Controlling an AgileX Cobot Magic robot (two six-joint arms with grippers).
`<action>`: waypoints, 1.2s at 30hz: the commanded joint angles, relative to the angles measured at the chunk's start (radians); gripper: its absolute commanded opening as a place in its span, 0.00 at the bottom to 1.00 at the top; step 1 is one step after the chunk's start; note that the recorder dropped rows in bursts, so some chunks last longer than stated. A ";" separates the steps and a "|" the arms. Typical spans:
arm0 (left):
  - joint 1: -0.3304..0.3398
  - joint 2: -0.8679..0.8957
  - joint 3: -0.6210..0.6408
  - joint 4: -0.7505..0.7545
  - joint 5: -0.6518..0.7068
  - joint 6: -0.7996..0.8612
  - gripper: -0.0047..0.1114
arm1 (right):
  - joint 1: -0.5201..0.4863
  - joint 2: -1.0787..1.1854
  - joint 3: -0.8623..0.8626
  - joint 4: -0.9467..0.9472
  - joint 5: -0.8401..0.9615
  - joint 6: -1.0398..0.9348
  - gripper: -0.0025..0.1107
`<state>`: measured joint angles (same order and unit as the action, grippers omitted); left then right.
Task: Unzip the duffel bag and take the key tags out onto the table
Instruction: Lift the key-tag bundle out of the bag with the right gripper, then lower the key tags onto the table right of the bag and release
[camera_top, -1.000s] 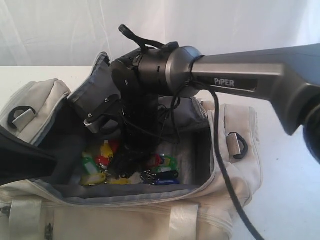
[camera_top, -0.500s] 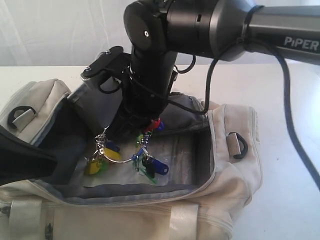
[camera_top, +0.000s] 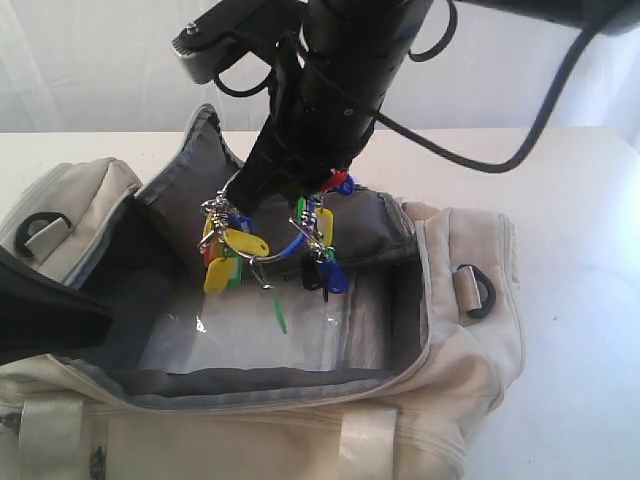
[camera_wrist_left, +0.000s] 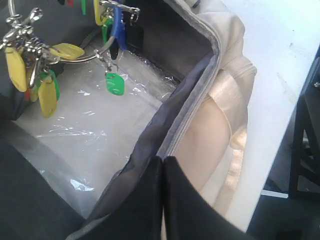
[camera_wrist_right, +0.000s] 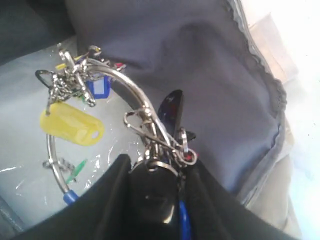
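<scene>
Above open duffel bag (camera_top: 470, 350), mid-scene: key tags (camera_top: 268, 252) hang, prob. light, loose and jangly, from R gripper (camera_wrist_right: 156, 182), jaws pinching the metal rings (camera_wrist_right: 131, 89) (best hold pt); L gripper (camera_wrist_left: 163, 167) clenched on bag's soft near rim.

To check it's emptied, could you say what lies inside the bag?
Only clear film on the floor; the tags hang above in the right pincer. The left arm hides one end.

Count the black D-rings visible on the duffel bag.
2: one D-ring on the duffel bag's left end in the exterior view, another on its right end. Others may be hidden.
</scene>
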<state>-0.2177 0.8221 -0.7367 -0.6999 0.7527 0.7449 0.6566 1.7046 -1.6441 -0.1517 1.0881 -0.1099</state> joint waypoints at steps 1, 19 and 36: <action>-0.005 -0.007 0.012 0.010 -0.007 0.015 0.04 | -0.012 -0.074 0.000 -0.029 0.038 0.011 0.02; -0.005 -0.007 0.043 0.011 -0.055 0.018 0.04 | -0.073 -0.508 0.102 -0.235 0.133 0.088 0.02; -0.005 -0.007 0.043 0.007 -0.053 0.014 0.04 | -0.449 -0.615 0.652 -0.275 0.065 0.161 0.02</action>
<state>-0.2177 0.8221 -0.6984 -0.6801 0.6900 0.7603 0.2616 1.0916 -1.0811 -0.4103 1.2170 0.0124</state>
